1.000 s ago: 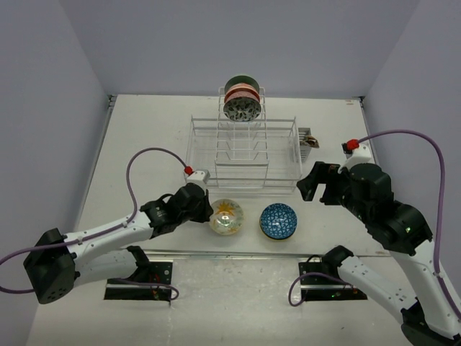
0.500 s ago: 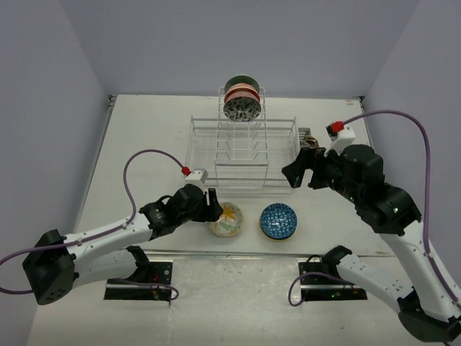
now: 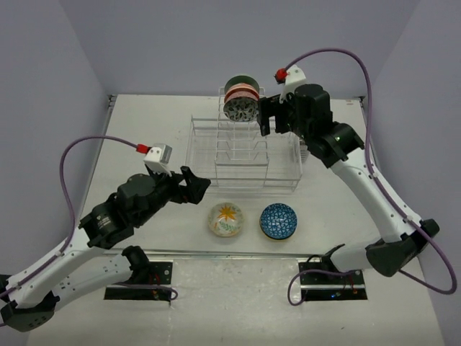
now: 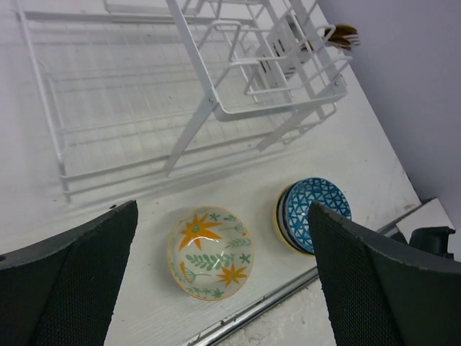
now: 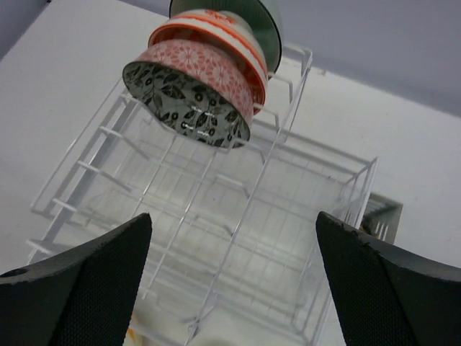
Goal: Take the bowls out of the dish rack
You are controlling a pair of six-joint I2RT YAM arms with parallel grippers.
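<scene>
Dish rack point(image 3: 241, 155) stands on table point(image 3: 144, 137) btwn the two arms: just ahead of left gripper point(image 3: 196, 184), w/ its far end right beside right gripper point(image 3: 268, 120). Left gripper is spread wide, empty, touching nothing. Half a sec ago it was down at the floral bowl point(image 3: 226, 218); since then it has lifted and pulled back leftward, leaving that bowl upright on table, below and ahead of its fingers. Right gripper also spread wide and empty. It has swung from rack's near right corner to the far end, now level w/ the bowls point(image 3: 241, 101) left in the rack. Those stand on edge in the tall centre row, just ahead of it in wrist view: grey-speckled bowl point(image 5: 189, 101) in front, orange-red bowl point(image 5: 216, 58) behind, dark green bowl point(image 5: 270, 21) last. Blue mosaic bowl point(image 3: 279, 220) sits just beside floral one, both unmoved. Small caddy point(image 4: 299, 40) hangs on rack's right side.
</scene>
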